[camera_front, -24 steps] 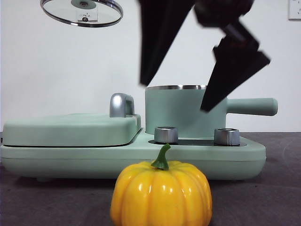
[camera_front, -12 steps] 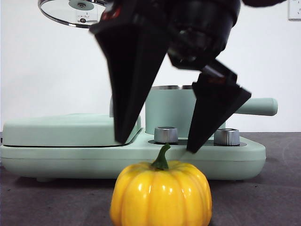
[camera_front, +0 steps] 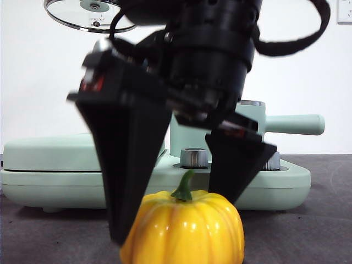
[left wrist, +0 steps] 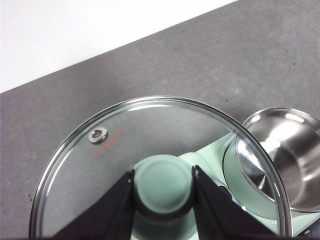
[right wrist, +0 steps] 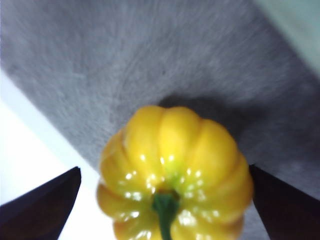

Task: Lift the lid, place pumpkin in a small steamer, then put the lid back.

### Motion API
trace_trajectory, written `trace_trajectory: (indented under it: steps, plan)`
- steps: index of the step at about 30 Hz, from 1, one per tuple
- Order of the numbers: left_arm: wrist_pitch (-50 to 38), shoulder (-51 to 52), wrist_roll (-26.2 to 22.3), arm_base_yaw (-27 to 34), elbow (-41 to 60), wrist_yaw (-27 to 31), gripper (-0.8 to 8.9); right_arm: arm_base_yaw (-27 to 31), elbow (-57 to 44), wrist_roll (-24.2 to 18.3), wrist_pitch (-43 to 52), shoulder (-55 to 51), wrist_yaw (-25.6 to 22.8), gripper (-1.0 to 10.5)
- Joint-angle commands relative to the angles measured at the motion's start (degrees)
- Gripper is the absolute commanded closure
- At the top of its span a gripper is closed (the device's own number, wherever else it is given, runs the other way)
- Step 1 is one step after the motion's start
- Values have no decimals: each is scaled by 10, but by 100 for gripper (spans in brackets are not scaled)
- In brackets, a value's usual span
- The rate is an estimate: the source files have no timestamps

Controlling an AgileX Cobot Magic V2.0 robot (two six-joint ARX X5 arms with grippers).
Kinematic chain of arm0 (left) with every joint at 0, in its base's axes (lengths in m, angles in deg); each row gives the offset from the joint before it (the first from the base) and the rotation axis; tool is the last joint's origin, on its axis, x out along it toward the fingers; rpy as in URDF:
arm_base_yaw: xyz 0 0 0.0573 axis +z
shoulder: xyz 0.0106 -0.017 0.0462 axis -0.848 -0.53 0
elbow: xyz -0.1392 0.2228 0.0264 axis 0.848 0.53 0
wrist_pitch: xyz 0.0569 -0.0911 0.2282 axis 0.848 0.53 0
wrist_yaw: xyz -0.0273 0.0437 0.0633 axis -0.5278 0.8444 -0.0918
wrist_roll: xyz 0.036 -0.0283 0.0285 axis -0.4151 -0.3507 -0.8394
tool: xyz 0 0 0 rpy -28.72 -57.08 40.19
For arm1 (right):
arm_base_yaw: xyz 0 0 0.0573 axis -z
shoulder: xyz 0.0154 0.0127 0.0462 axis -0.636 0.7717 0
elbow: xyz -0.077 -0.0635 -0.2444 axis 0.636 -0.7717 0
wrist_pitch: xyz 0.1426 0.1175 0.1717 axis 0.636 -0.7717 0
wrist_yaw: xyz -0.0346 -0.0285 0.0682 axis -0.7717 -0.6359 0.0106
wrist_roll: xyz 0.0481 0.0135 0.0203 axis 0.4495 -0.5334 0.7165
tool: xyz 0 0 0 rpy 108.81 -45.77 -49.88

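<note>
The yellow-orange pumpkin point(camera_front: 187, 228) with a green stem sits on the dark table at the front. My right gripper point(camera_front: 175, 221) has come down over it, open, one black jaw on each side. In the right wrist view the pumpkin point(right wrist: 175, 170) lies between the jaws of the right gripper point(right wrist: 165, 200), with a gap on the left side only. High at the left, the glass lid point(camera_front: 88, 14) hangs in the air. My left gripper point(left wrist: 163, 172) is shut on the mint-green knob of the lid point(left wrist: 100, 165). The small steamer point(camera_front: 294, 124) stands uncovered behind the arm, mostly hidden; its steel inside point(left wrist: 280, 160) shows below the lid.
A wide mint-green griddle cover point(camera_front: 55, 151) lies on the left part of the cooker base point(camera_front: 275, 190). A steel control knob point(camera_front: 193, 158) sits on the base in front of the pot. A white wall stands behind. The pumpkin is close to the table's near edge.
The right gripper has dropped from above the pot to the table, and its open jaws now flank the pumpkin. The pumpkin has shifted slightly left. The lid stays held up at the left.
</note>
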Motion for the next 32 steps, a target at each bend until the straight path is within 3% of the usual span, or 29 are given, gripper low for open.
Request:
trace_trajectory:
  steps: [1,5,10,17,28,32]
  plan:
    - [-12,1,-3,-1,-12,-4,790,-11,12,2,2,27,-3,395]
    - [-12,1,-3,-1,-12,-4,790,-14,11,2,1,45,-19,418]
    - [-12,1,-3,-1,-12,-4,790,-14,12,2,2,48,-24,546]
    - [-12,1,-4,-1,-12,-4,790,-10,26,1,-18,43,-25,568]
    - [-13,1,-3,22,-12,-4,790,32,197,-75,-186,43,-28,569]
    - [-13,1,-3,29,-12,-4,790,64,275,-95,-217,44,-50,569]
